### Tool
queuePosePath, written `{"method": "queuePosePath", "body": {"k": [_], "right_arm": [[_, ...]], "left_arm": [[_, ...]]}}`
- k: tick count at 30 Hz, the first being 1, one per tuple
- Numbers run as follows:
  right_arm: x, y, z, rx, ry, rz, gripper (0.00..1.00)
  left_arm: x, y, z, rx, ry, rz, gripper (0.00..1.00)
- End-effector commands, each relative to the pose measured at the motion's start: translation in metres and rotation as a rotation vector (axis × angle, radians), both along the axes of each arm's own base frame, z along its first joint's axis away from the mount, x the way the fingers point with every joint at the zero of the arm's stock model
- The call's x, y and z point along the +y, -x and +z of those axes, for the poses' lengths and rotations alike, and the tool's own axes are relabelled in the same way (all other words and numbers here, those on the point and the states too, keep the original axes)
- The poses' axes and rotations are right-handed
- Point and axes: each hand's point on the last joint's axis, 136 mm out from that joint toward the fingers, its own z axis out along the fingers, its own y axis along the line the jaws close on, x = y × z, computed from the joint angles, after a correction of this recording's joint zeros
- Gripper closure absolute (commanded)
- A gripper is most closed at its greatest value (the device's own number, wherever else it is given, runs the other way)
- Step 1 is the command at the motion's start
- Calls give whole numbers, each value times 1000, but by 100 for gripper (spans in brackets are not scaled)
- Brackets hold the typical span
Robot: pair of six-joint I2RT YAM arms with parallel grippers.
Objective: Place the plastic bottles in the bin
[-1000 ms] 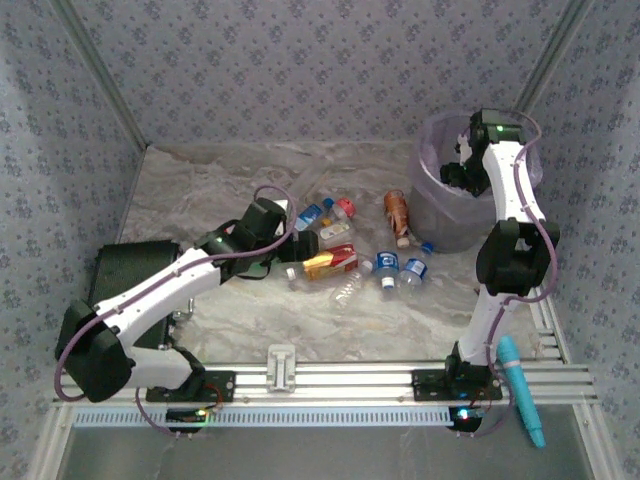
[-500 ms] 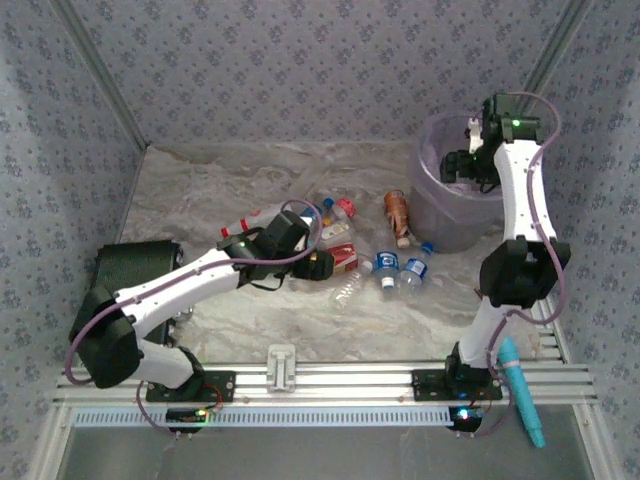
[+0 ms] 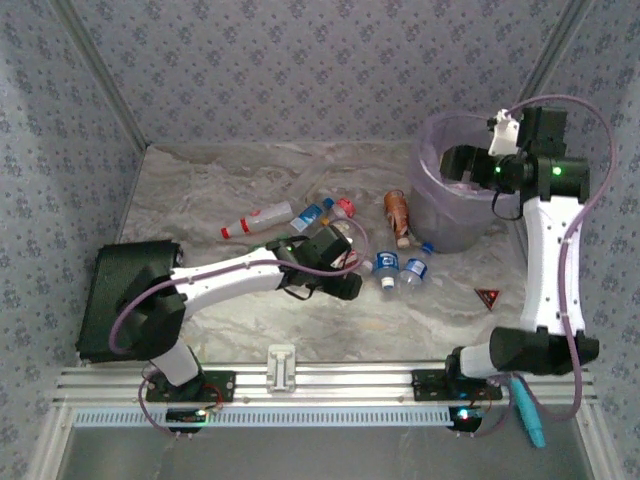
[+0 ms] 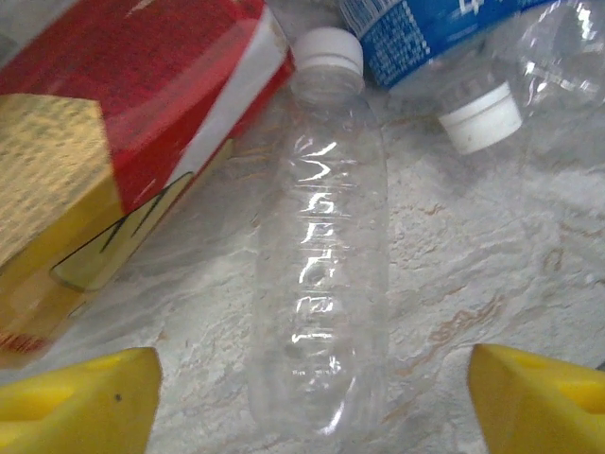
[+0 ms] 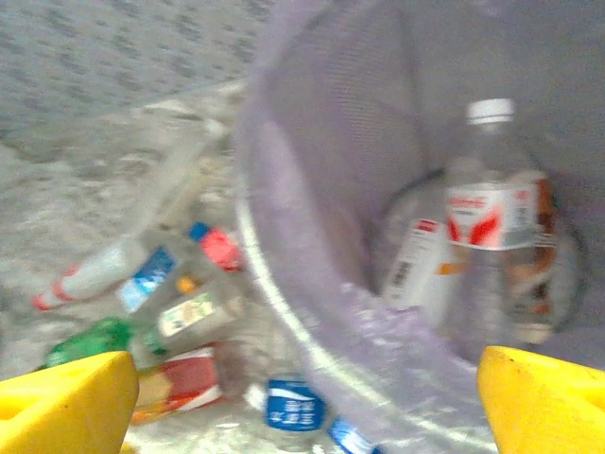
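Lilac-lined bin stands far right on the table, with bottles lying inside. Over it hangs the right gripper, jaws wide, holding nothing. The left gripper has its jaws wide either side of a clear bottle, not touching it.

R gripper over bin; bottles on table.

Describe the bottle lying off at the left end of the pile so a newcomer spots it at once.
From the lilac-lined bin at the far right of the table, move left past the strewn bottles. The leftmost one is a pale bottle, lying down with its red cap pointing away from the bin.
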Motion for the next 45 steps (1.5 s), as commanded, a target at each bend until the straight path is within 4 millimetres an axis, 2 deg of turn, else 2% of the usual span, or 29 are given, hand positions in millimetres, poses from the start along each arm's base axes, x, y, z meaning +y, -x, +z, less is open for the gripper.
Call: {"method": "queuePosePath", "body": {"k": [1, 5, 14, 18, 24, 31, 35, 41, 45], "right_arm": [[36, 14, 26, -109, -166, 114, 4], [53, 33, 21, -109, -199, 172, 1], [64, 48, -22, -6, -222, 200, 1], [68, 52, -36, 15, -224, 221, 1], [76, 54, -52, 49, -241, 243, 1], [84, 52, -56, 55, -266, 254, 3], [92, 53, -49, 43, -287, 278, 4], [108, 53, -37, 16, -310, 319, 4], [128, 49, -30, 9, -343, 355, 5]], "left_arm": [[-10, 0, -6, -1, -19, -37, 18], [-17, 4, -20, 16, -59, -76, 17], [-16, 18, -59, 80, -165, -113, 16], [-16, 18, -68, 89, -185, -115, 21], [-16, 18, -71, 94, -191, -116, 33], [-18, 18, -59, 79, -156, -122, 47], [-19, 19, -45, 71, -127, -128, 49], [-14, 15, 6, -39, -31, -129, 51], [-3, -5, 40, -141, 66, -51, 55]]}}
